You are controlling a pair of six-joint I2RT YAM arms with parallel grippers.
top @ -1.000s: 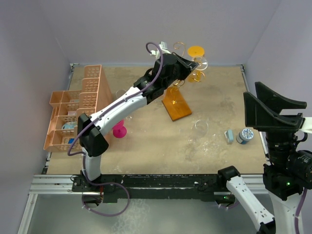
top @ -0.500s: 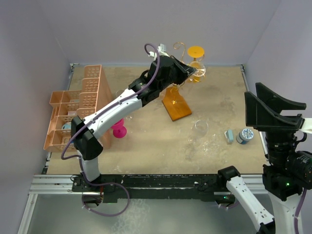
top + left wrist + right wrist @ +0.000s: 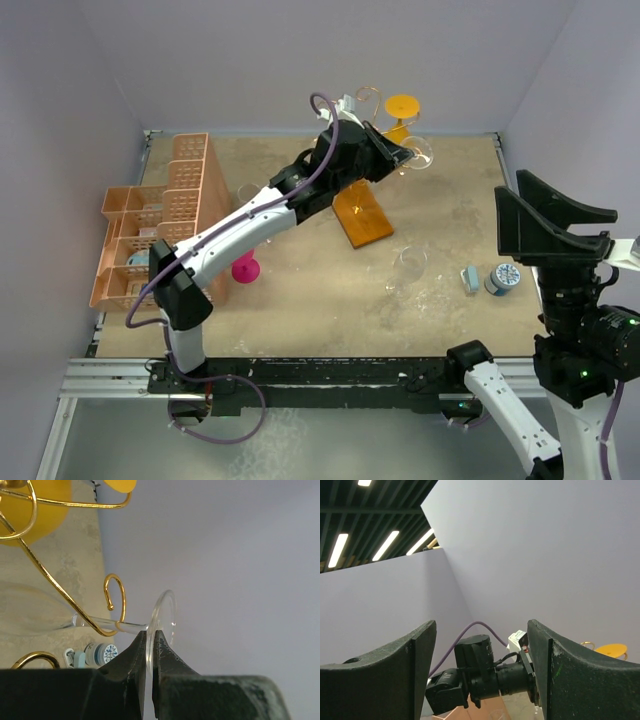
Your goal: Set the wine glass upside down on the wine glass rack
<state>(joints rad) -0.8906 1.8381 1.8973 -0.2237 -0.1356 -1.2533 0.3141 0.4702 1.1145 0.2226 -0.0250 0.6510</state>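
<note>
1. My left gripper (image 3: 150,637) is closed down narrow on the rim of the wine glass (image 3: 166,611)'s foot. It grips the clear disc edge-on, high up beside the top of the wine glass rack (image 3: 362,218).
2. The glass is upside down: the foot is at my fingers, and the stem (image 3: 135,626) runs away across a gold scroll hook (image 3: 123,600). The bowl is on the far side of the wire.
3. From the wrist view, stem and wire look to be touching at the base of that hook. The glass is clear, though, so I can't be sure it is truly seated in the slot.
4. I judge the step in hand to be threading the stem into the scroll, so the foot can hang on the wire with the bowl down.
5. To do it well, I'd keep the bowl below the foot, sliding the stem along the wire, not pushing against it.
6. A pinch on a thin rim is slippery, so I'd let go only once the foot bears on the wire.
7. The orange glass (image 3: 403,106) hangs close by, and I'd swing clear of it.
8. My right gripper (image 3: 482,630) is spread wide, holds nothing, and is parked well apart from the rack.
</note>
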